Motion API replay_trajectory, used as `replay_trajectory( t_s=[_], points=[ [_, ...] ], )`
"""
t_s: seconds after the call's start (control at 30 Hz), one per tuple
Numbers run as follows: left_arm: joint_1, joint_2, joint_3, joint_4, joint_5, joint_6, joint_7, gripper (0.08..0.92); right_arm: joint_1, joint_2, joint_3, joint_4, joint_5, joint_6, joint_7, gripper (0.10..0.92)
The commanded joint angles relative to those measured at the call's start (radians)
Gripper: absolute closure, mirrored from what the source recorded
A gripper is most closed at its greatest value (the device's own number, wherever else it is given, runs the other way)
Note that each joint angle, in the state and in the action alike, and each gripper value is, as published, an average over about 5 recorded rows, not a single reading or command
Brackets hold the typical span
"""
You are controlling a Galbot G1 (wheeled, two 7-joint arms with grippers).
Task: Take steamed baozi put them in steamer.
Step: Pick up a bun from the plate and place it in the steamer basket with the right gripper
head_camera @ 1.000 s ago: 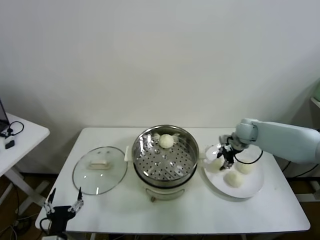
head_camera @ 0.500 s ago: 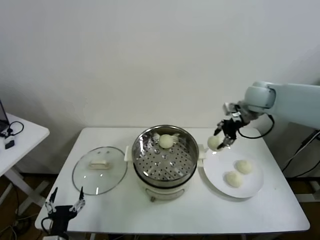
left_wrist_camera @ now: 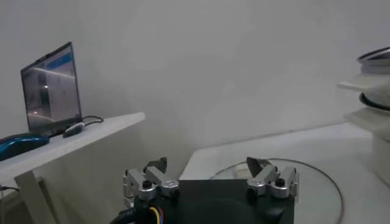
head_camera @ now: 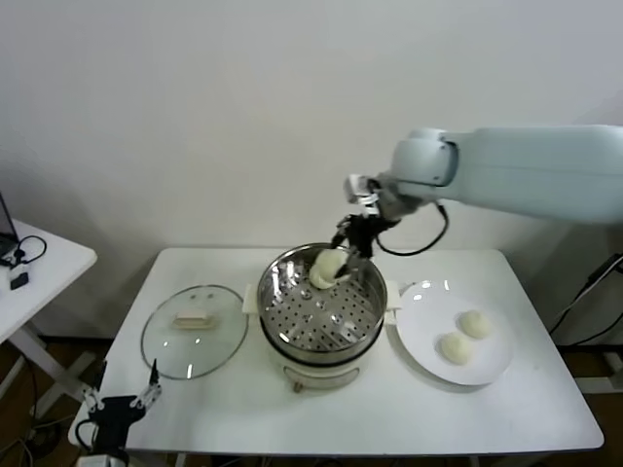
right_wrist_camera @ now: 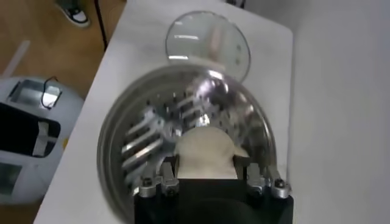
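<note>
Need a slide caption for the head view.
Right tool carries a baozi above the steamer; two remain on the plate.

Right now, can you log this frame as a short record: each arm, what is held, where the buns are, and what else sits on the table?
right gripper: above the steamer's far rim, fingers shut on a baozi
held baozi: in the air over the perforated tray
steamer: middle of the table, lid off
plate: on the steamer's right, holding two baozi
glass lid: flat on the table, on the steamer's left
left gripper: parked at the table's near left corner, fingers open, empty
baozi already in steamer: one, partly hidden by the held one
</note>
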Motion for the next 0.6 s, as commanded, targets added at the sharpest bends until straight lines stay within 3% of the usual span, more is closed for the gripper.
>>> replay_trajectory(
  t_s=[0.03, 0.6],
  points=[
    [-0.002, -0.049, -0.003, -0.003, -0.005, 0.001, 0.001, 0.177, -0.227, 0.206, 0.098, -0.15, -0.042, -0.041, 0.056, 0.414],
    [-0.003, -0.049, -0.017, 0.012, -0.009, -0.005, 0.001, 0.177, -0.354, 0.252, 0.097, -0.326, -0.158, -0.014, 0.033, 0.414]
  ],
)
